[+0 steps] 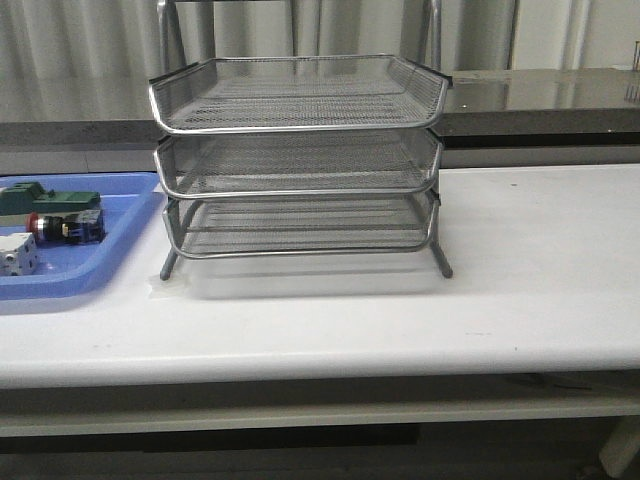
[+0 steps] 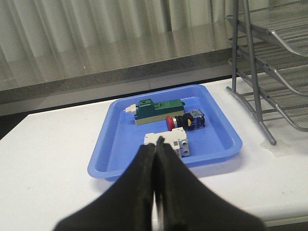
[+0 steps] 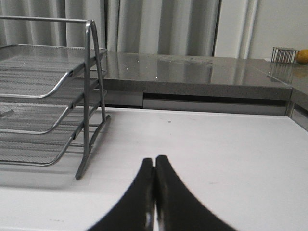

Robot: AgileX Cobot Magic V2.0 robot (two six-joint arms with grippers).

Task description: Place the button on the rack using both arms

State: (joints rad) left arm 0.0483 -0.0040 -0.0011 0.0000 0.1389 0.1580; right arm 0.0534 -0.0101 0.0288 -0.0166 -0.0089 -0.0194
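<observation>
The button [image 2: 185, 121], red mushroom head on a black body, lies on its side in my blue tray [image 2: 224, 126] between a green block [image 2: 159, 109] and a white block [image 2: 169, 142]. The three-tier mesh rack [image 1: 300, 160] stands beside the tray on the desk [image 1: 540, 280], tiers bare. My left gripper [image 2: 155, 159] and right gripper [image 3: 154, 168] are both clenched, holding nothing.

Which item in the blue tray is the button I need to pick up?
Look left of the wire rack to the blue tray. The button lies on its side in the middle, between a green block and a white cube. It alone has a red round head on a black body.
</observation>
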